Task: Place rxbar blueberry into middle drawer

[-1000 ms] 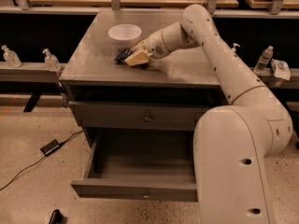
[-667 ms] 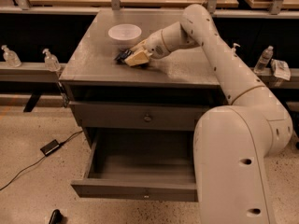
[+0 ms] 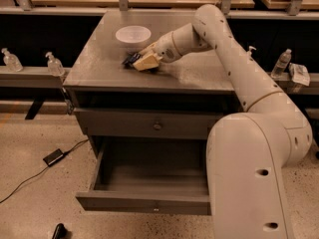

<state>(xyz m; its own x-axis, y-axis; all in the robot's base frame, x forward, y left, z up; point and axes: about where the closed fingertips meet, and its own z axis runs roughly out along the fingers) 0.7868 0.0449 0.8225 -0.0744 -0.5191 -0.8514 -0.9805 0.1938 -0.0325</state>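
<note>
Hardly anything is shifting since the earlier frames: the tool (image 3: 143, 61) is staying low on the worktop (image 3: 199, 76) in the upper middle of the frame, just below the white bowl (image 3: 133, 35). It is pressing against the rxbar blueberry (image 3: 130, 60), whose dark end is sticking out to the tool's left, lying on the worktop as before. Whether the tool is gripping the bar or merely touching it, I cannot tell. Below, the middle drawer (image 3: 119, 202) is standing pulled out, unchanged.
</note>
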